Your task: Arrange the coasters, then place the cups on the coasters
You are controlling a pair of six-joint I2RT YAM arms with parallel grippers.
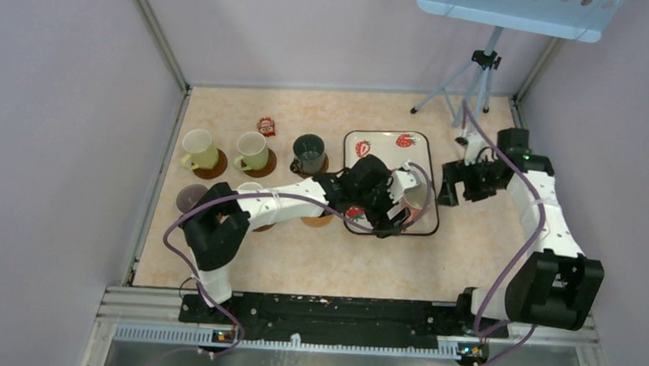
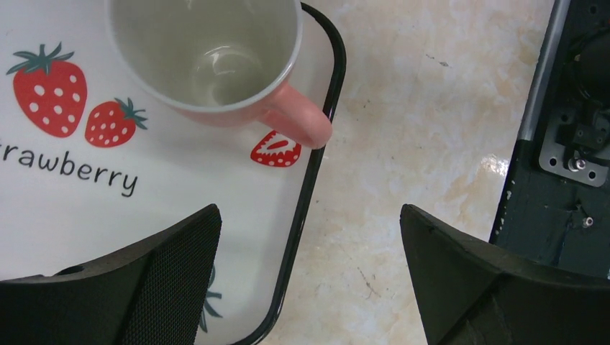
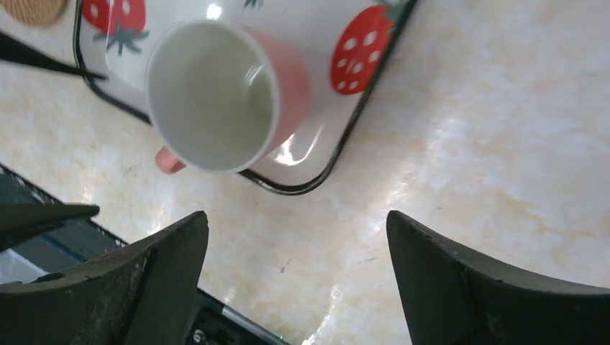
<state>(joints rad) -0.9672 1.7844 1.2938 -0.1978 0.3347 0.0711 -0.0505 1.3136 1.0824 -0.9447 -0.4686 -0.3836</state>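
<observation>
The pink cup (image 2: 208,65) stands upright in the near right corner of the tray (image 1: 384,142). Its handle reaches out over the tray's black rim toward the tabletop (image 1: 300,266).

The left end effector (image 2: 309,215) hangs above that corner with its fingers (image 2: 155,277) spread wide and nothing between them. One finger is over the tray and the other over bare tabletop. It is near the cup but does not touch it.

The right end effector (image 3: 296,215) is also spread wide and holds nothing. It sits off the tray's right side and looks down at the same cup from the other direction, with both its fingers (image 3: 496,287) above the tabletop.

Along the far left of the tabletop, a yellow-green cup (image 1: 197,148), a second yellow-green cup (image 1: 252,150) and a dark green cup (image 1: 308,153) each sit on brown coasters (image 1: 214,169). Nearer, a purple cup (image 1: 190,197) stands at the left edge. Whether a coaster lies under it cannot be told. The left arm partly hides a cream cup (image 1: 250,187) beside it.

A tan coaster (image 1: 317,221) lies bare just left of the tray, half under that arm.

A red packet (image 1: 266,126) lies behind the cup row, and a tripod (image 1: 478,74) stands at the far right.
</observation>
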